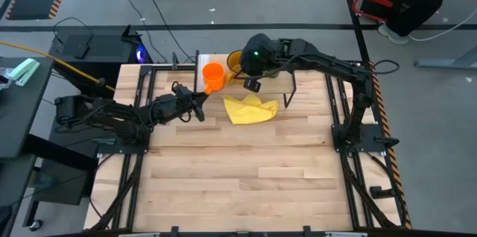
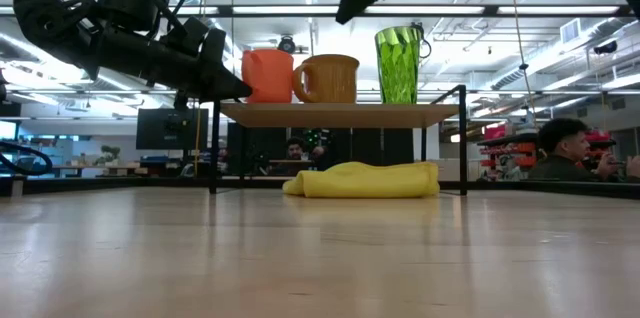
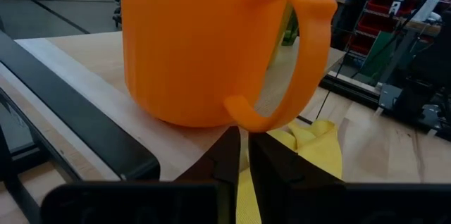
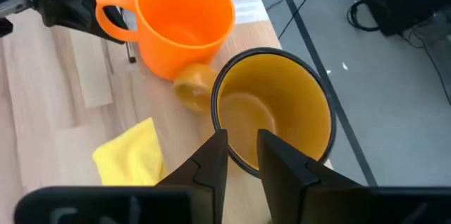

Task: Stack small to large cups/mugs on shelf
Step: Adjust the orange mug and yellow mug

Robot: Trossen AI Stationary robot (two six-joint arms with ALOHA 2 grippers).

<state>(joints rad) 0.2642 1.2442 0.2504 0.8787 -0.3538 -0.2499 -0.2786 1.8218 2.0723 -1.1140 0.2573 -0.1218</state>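
On the shelf (image 2: 340, 114) stand the orange mug (image 2: 267, 76), the amber-yellow mug (image 2: 328, 78) touching it at 3 o'clock, and the green tumbler (image 2: 399, 64) apart at the far end. The left end effector (image 3: 243, 155), fingers pressed nearly together, sits just below the orange handle, gripping nothing. The right end effector (image 4: 243, 155) hovers over the amber mug's rim, fingers narrowly spread. From above, the right arm hides the tumbler. A yellow cloth (image 1: 250, 108) lies on the tabletop (image 1: 238, 185), partly under the shelf.

On the shelf (image 2: 340, 114) stand three in a row: small mug (image 2: 267, 76) leftmost, wider mug (image 2: 330, 79) touching it in the middle, tumbler (image 2: 399, 64) apart at right; cloth (image 2: 365, 180) lies on the table (image 2: 320, 258) beneath the shelf.
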